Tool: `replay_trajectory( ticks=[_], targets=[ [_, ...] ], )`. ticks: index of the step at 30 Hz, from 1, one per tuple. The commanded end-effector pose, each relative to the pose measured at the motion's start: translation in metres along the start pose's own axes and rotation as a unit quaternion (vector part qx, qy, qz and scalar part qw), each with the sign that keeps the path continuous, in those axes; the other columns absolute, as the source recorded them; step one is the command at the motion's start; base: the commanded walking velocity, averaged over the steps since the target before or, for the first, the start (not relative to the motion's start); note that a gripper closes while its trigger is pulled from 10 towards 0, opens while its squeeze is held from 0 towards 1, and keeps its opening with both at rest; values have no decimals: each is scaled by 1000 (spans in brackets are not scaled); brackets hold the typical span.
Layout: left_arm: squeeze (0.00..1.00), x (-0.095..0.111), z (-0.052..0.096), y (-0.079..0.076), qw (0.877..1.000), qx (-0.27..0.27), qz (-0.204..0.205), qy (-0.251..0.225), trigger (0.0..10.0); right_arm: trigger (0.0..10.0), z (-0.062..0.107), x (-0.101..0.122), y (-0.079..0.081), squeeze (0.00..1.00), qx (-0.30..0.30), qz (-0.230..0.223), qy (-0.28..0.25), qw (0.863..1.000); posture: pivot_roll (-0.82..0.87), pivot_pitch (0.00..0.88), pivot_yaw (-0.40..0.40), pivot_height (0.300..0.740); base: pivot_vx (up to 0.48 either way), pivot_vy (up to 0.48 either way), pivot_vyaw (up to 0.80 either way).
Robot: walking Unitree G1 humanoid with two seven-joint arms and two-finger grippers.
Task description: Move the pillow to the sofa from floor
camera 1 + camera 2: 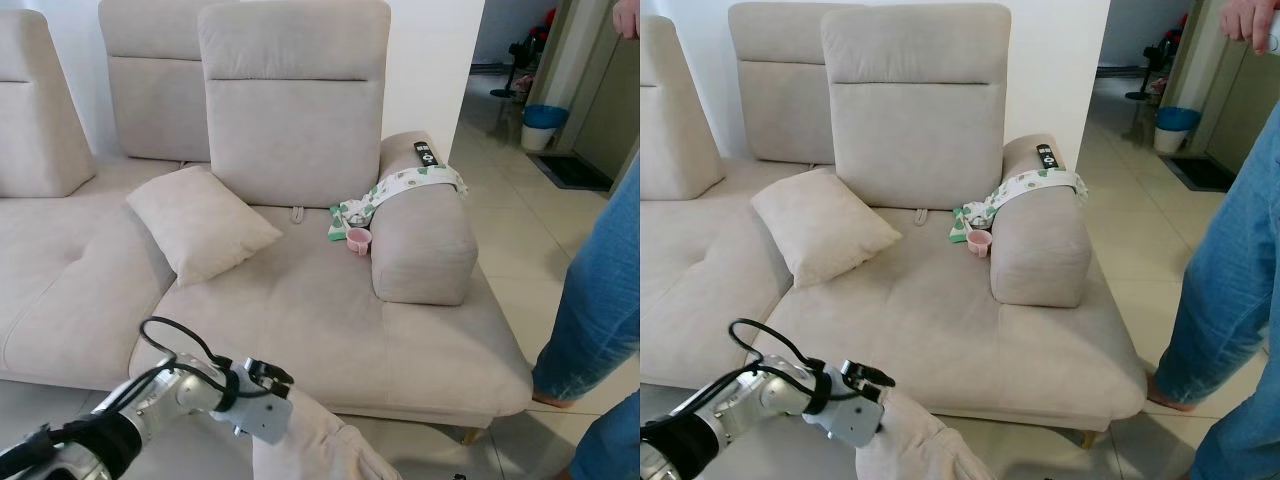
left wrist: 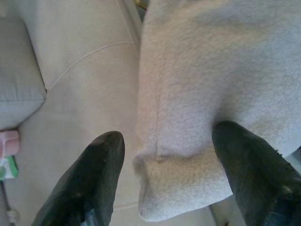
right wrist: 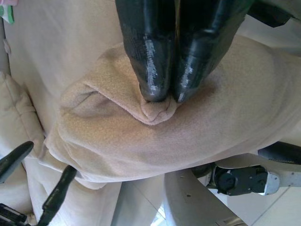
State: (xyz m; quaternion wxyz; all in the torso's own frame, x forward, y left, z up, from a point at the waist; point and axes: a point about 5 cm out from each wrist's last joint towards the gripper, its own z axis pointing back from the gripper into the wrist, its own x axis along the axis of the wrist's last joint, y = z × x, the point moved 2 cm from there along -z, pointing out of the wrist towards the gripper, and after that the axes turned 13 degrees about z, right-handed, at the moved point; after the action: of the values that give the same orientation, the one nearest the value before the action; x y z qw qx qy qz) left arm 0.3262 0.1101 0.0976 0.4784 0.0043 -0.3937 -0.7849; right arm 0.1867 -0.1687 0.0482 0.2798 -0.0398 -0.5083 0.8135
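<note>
A beige fleece pillow (image 1: 315,445), soft and creased, hangs low in front of the sofa (image 1: 300,300), just off the front edge of the seat and above the tiled floor (image 1: 520,240). The right gripper (image 3: 160,96) has its two black fingers pressed together on a pinched fold of the pillow's fabric, which bunches into a small ridge at the tips. The left gripper (image 2: 164,155) has its fingers spread apart on either side of a rounded corner of the pillow, one finger pressing into the cloth; in the head views its silver wrist sits against the pillow's side. On the sofa, a second pillow (image 1: 200,222) leans against the backrest. A pink cup (image 1: 358,240) stands on the seat beside the armrest (image 1: 425,240); what it holds cannot be made out. A patterned cloth (image 1: 400,190) drapes over the armrest, with a black remote (image 1: 426,154) lying on top. A person's jeans-clad leg (image 1: 600,300) stands on the tiles to the right, and a blue bin (image 1: 542,122) sits in the far doorway.
</note>
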Motion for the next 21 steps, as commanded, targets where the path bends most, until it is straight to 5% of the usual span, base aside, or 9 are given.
replay_trajectory(
  ticks=[1,13,14,15,16,21],
  targets=[
    [0,-1,-8,-11,1000,-14,-15,20,10000,0,-6,5,2,0,4,-1,-9,1000,42,21,39,530,0,0,0],
    [0,-14,-18,-19,996,-13,-5,87,10000,0,-12,4,-19,0,-31,18,-10,999,39,19,39,530,0,0,0],
    [0,-13,-20,-20,996,-14,-3,88,3373,0,-12,3,-21,0,-34,19,-9,999,37,20,39,530,0,0,0],
    [0,-13,-20,-20,996,-14,-3,88,3373,0,-12,3,-21,0,-34,19,-9,999,37,20,39,530,0,0,0],
    [0,-10,-22,-25,996,-26,-4,85,0,0,-12,2,-24,0,-40,19,-5,999,35,20,37,530,0,0,0],
    [0,-7,-26,-40,995,-57,-10,87,0,0,-11,-5,-34,0,-60,20,11,998,31,19,36,530,0,0,0]
  ],
)
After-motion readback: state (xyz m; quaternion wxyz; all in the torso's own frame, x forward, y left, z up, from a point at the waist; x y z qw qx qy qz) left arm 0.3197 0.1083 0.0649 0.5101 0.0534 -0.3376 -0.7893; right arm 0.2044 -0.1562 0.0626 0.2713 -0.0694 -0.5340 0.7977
